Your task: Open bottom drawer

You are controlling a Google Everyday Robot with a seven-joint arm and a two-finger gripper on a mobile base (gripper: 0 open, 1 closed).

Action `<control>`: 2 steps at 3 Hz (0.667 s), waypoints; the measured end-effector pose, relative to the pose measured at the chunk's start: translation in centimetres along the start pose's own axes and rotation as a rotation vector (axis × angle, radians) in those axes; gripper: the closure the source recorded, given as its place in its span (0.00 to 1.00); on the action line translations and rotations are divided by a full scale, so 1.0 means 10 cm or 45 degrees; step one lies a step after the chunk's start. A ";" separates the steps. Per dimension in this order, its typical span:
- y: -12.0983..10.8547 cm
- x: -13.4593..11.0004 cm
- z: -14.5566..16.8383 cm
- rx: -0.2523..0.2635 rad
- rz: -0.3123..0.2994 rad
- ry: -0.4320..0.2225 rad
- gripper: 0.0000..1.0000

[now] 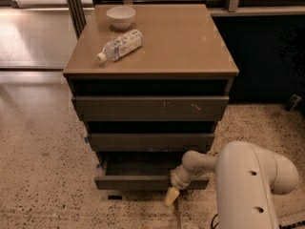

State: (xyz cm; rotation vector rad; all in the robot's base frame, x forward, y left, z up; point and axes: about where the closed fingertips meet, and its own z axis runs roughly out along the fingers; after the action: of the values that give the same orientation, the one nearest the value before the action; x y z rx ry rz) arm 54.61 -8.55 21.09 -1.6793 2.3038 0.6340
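Note:
The bottom drawer (pixel 138 182) is the lowest of three dark grey-brown fronts in a low cabinet. It stands pulled out a little, and its shallow tray shows behind the plain front. My gripper (pixel 172 193) hangs at the lower right part of that front, near the floor, with one pale yellowish fingertip (pixel 171 197) showing below the drawer edge. The white arm (pixel 248 185) reaches in from the lower right and hides part of the drawer's right half.
The middle drawer (pixel 151 141) and the wide top drawer (pixel 150 108) with white scratches sit above. A white bowl (pixel 120 17) and a lying plastic bottle (pixel 119 45) rest on the brown cabinet top (pixel 186 42). Speckled floor lies all around; a dark wall stands at right.

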 end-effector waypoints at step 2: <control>-0.04 0.20 0.24 -0.093 0.078 0.053 0.00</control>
State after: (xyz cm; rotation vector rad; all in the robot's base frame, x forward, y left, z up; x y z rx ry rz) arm 54.16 -9.29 18.04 -1.6736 2.3969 0.7108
